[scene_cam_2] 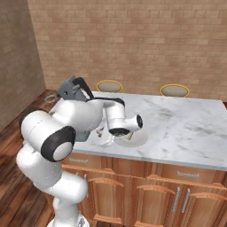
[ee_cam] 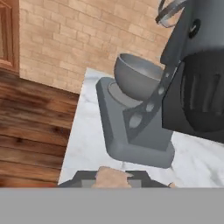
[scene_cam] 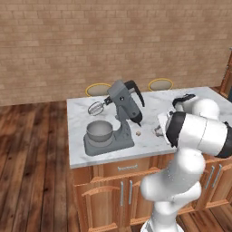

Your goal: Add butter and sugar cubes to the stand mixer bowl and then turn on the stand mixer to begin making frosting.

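On the marble counter (scene_cam: 181, 100), the stand mixer bowl (scene_cam: 99, 132) sits on the flat base of the stand mixer (scene_cam: 118, 118), whose dark head is tilted back with the whisk (scene_cam: 96, 108) raised above it. Right of the mixer, the gripper (ee_cam: 113, 178) hangs low over the counter, closed around a small pale tan piece (ee_cam: 112, 176). A smaller pale piece (scene_cam: 138, 133) lies beside the mixer's base, and a white plate (scene_cam_2: 133, 140) rests near the counter's front edge.

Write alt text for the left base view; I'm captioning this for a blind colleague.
A dark grey stand mixer with its head tilted up and whisk raised stands on a white marble counter, its metal bowl on the base. A small pale cube lies right of it. The white robot arm bends over the counter's right part, above wooden cabinets.
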You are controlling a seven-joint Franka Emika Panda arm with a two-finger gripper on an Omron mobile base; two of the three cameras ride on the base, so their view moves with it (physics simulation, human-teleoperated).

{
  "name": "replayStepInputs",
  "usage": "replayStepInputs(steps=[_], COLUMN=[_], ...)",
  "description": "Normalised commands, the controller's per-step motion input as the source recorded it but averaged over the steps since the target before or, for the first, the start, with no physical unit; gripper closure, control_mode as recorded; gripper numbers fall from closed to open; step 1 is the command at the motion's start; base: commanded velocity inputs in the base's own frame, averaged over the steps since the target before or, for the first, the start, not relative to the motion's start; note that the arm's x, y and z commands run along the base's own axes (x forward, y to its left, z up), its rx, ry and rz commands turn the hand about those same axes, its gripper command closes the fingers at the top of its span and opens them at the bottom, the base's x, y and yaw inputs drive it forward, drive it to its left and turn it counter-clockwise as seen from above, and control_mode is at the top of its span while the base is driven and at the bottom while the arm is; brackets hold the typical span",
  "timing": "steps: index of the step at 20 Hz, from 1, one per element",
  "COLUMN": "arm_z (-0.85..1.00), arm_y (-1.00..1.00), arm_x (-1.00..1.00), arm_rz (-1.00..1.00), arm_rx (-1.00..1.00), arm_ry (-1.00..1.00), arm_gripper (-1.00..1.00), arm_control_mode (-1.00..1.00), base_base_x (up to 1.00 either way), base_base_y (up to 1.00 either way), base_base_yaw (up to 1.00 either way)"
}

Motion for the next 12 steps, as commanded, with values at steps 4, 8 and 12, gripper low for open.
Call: replayStepInputs(steps=[4,8,12], arm_z=[0.71,0.74,0.76], arm_y=[0.99,1.0,1.0], arm_x=[-0.8,-0.85,-0.87], arm_rz=[0.0,0.0,0.0], arm_rx=[-0.41,-0.49,-0.56], arm_ry=[-0.39,-0.42,-0.43], arm_gripper=[1.0,1.0,1.0], arm_control_mode=[-1.0,-1.0,-1.0], base_base_x=[0.0,0.0,0.0], base_base_y=[0.0,0.0,0.0], base_base_yaw=[0.0,0.0,0.0])
